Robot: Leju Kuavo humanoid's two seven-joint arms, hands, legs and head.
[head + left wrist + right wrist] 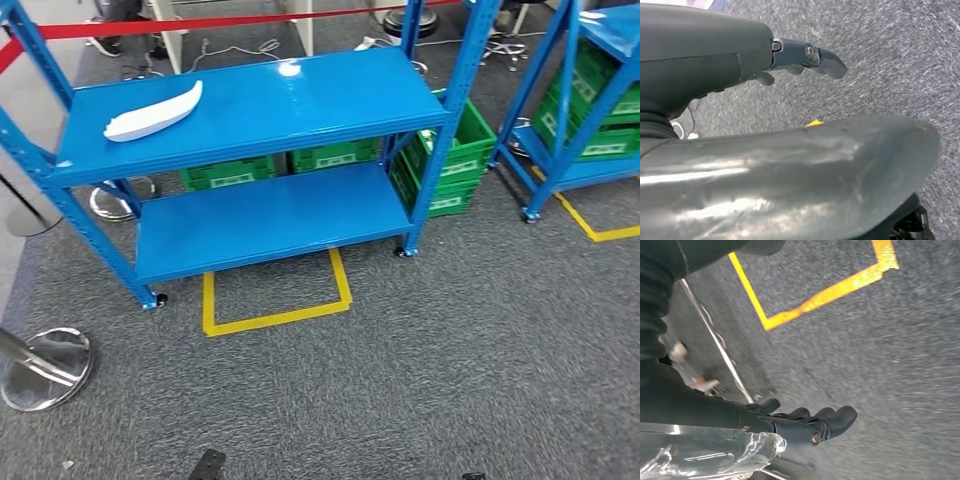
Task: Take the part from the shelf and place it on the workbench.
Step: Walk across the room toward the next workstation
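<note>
- Part point(155, 113): you've got one long white piece, curved, boat-like, tapering to a point at its right end, w/ the left end blunter.
- It lies flat on the top board of the blue shelf point(317, 105), toward the board's left side, set back from the front edge.
- It sits at a slant: pointed tip angled up and away from you, blunt end closer to the front-left corner post.
- Nothing touches it; it rests alone on the glossy blue board.
- Shelf: 2 boards, blue posts, standing on grey carpet; lower board bare.
</note>
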